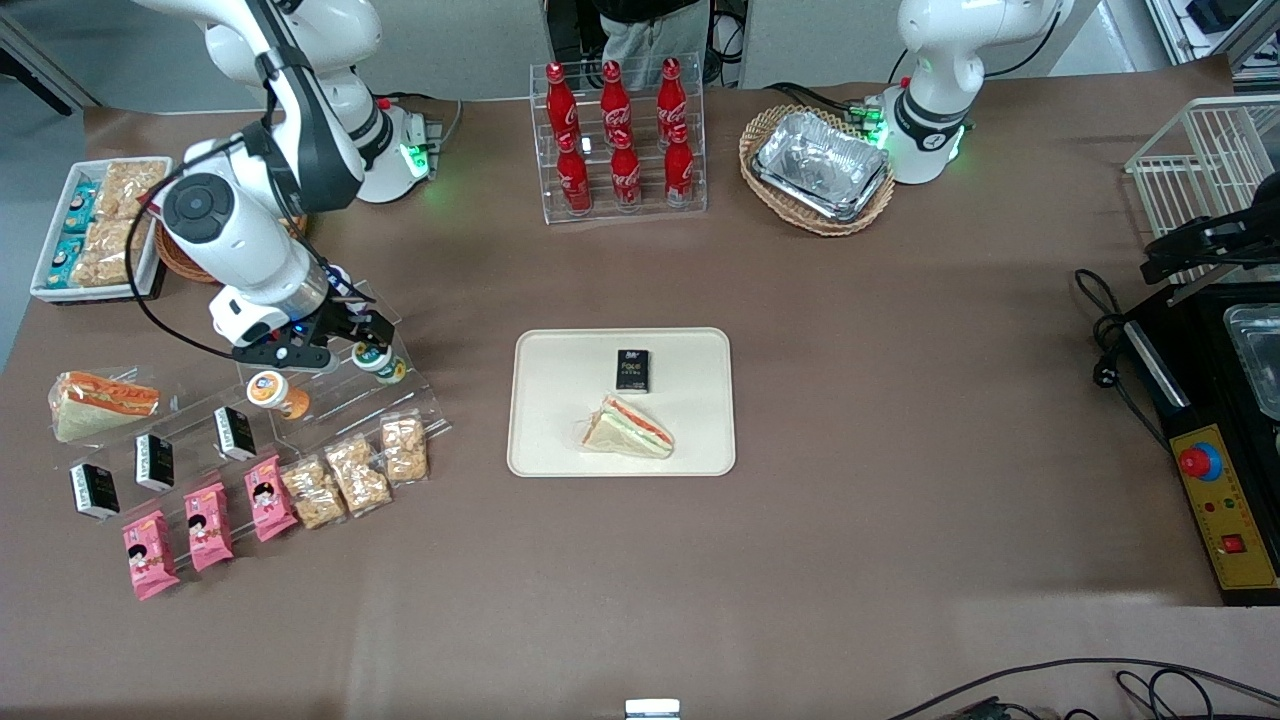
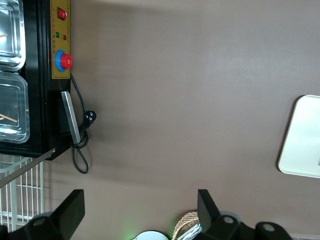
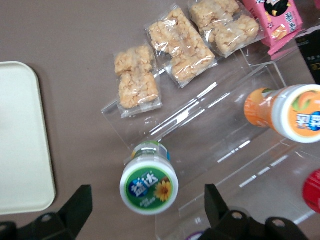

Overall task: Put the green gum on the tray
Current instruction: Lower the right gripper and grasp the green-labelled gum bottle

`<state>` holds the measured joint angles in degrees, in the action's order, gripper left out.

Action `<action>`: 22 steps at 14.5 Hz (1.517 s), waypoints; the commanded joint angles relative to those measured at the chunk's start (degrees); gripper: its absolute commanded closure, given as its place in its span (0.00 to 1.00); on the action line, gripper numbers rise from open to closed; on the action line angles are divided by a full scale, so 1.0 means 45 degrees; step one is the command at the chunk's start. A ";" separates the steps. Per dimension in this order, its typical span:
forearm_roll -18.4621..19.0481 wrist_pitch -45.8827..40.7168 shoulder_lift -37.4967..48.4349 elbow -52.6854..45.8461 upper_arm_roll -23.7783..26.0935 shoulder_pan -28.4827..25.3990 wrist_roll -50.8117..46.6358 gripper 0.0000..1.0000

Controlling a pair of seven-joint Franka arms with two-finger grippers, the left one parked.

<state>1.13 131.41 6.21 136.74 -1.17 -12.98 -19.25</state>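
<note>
The green gum [image 1: 379, 361], a small white container with a green lid, rests on the clear acrylic step stand [image 1: 330, 400] toward the working arm's end of the table. In the right wrist view the green gum [image 3: 148, 182] shows its lid between the two black fingers [image 3: 77, 207], with gaps on both sides. My gripper [image 1: 352, 337] hovers just above it, open and empty; it also shows in the right wrist view [image 3: 147, 210]. The cream tray [image 1: 540, 400] lies mid-table and holds a sandwich [image 1: 628, 428] and a black packet [image 1: 632, 369]; its edge shows in the right wrist view [image 3: 20, 150].
An orange-lidded container [image 1: 270, 390] lies on the same stand beside the green gum. Cracker packs [image 1: 355, 475], pink snack packs [image 1: 205, 525], black packets [image 1: 155, 462] and a wrapped sandwich [image 1: 100, 403] lie around the stand. Cola bottles [image 1: 620, 135] and a foil-tray basket [image 1: 818, 170] stand farther from the front camera.
</note>
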 commanded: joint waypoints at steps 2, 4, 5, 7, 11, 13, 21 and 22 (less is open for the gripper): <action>-0.0154 0.1383 -0.0111 0.0980 0.0045 -0.0025 -0.0545 0.00; -0.0154 0.1422 -0.0324 0.0980 0.0065 -0.0026 -0.0566 0.00; -0.0154 0.1519 -0.0461 0.0980 0.0065 -0.0026 -0.0586 0.00; -0.0154 0.1773 -0.0676 0.0980 0.0065 -0.0026 -0.0625 0.00; -0.0154 0.2203 -0.1106 0.0980 0.0065 -0.0026 -0.0625 0.05; -0.0154 0.2204 -0.1146 0.0980 0.0065 -0.0026 -0.0625 0.18; -0.0135 0.1989 -0.0892 0.0922 0.0085 -0.0045 -0.0625 0.37; -0.0135 0.1892 -0.0873 0.0864 0.0104 -0.0045 -0.0625 0.39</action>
<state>1.08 140.21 1.51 140.94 -0.90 -13.02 -21.36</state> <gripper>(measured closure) 0.357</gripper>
